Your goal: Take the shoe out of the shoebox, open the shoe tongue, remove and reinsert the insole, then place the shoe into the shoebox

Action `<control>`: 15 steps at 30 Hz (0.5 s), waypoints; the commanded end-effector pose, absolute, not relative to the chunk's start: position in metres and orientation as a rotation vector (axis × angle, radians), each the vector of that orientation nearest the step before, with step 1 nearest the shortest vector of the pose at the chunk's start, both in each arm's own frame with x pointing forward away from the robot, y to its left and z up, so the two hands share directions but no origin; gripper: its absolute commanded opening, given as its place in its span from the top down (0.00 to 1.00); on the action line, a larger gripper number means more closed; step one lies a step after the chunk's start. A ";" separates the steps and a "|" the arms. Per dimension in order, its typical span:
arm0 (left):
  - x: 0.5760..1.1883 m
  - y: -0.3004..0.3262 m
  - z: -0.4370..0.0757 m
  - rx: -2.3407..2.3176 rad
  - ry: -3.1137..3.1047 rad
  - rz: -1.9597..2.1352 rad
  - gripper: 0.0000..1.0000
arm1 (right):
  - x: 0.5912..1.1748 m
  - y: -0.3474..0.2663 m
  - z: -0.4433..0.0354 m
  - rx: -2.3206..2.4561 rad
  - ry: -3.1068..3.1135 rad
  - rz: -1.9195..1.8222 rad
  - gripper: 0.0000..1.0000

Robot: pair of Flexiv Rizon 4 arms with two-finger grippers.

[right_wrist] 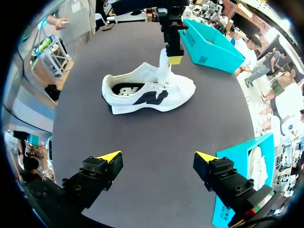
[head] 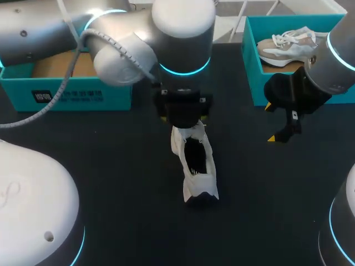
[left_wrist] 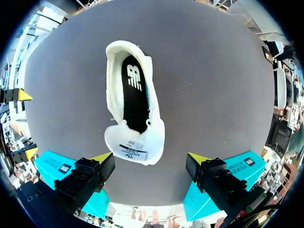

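Note:
A white shoe [head: 195,166] lies in the middle of the dark table, toe towards the robot's far side, with its black insole [left_wrist: 135,92] showing inside. Its tongue [right_wrist: 164,66] stands pulled upright. My left gripper [head: 183,113] hangs right over the tongue end, open, with the tongue's label [left_wrist: 133,153] between its yellow fingertips [left_wrist: 102,157] and touching neither. My right gripper [head: 272,123] is off to the shoe's right, open and empty; in its own wrist view, the right gripper [right_wrist: 157,156] faces the shoe's side [right_wrist: 147,90] from a distance.
A teal shoebox [head: 252,61] at the back right holds a second pale shoe [head: 288,47]. Another teal box [head: 66,91] with a brown inside stands at the back left. White robot bases fill the near corners.

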State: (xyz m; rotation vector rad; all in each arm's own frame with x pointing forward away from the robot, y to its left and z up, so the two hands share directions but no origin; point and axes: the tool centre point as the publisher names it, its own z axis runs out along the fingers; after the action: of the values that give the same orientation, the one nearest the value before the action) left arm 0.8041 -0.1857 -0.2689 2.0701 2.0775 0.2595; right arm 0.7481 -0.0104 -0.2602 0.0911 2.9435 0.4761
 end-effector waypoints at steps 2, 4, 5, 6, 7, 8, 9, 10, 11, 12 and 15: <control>0.819 -0.192 -0.284 2.101 2.079 0.258 0.20 | 0.749 -0.009 -0.261 0.091 2.944 0.474 0.00; 0.823 -0.195 -0.290 2.116 2.080 0.246 0.28 | 0.749 -0.009 -0.261 0.091 2.944 0.474 0.00; 0.824 -0.196 -0.291 2.122 2.082 0.236 0.27 | 0.749 -0.009 -0.261 0.091 2.944 0.474 0.00; 0.825 -0.197 -0.292 2.122 2.083 0.234 0.27 | 0.749 -0.009 -0.261 0.091 2.944 0.474 0.00; 0.825 -0.197 -0.293 2.122 2.084 0.218 0.25 | 0.749 -0.009 -0.261 0.091 2.944 0.474 0.00; 0.825 -0.198 -0.291 2.121 2.079 0.207 0.24 | 0.749 -0.009 -0.261 0.091 2.944 0.474 0.00; 0.825 -0.198 -0.291 2.121 2.079 0.207 0.24 | 0.749 -0.009 -0.261 0.091 2.944 0.474 0.00; 0.825 -0.197 -0.291 2.121 2.077 0.203 0.23 | 0.749 -0.009 -0.261 0.091 2.944 0.474 0.00; 0.824 -0.196 -0.286 2.113 2.065 0.184 0.17 | 0.749 -0.009 -0.261 0.091 2.944 0.474 0.00; 0.824 -0.196 -0.285 2.110 2.063 0.179 0.15 | 0.749 -0.009 -0.261 0.091 2.944 0.474 0.00; 0.827 -0.197 -0.286 2.109 2.062 0.174 0.12 | 0.749 -0.009 -0.261 0.091 2.944 0.474 0.00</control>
State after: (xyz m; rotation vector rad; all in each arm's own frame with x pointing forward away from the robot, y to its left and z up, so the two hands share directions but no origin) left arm 0.8261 -0.2008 -0.2871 2.1063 2.0670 0.1825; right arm 0.7481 -0.0105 -0.2602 0.0913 2.9435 0.4762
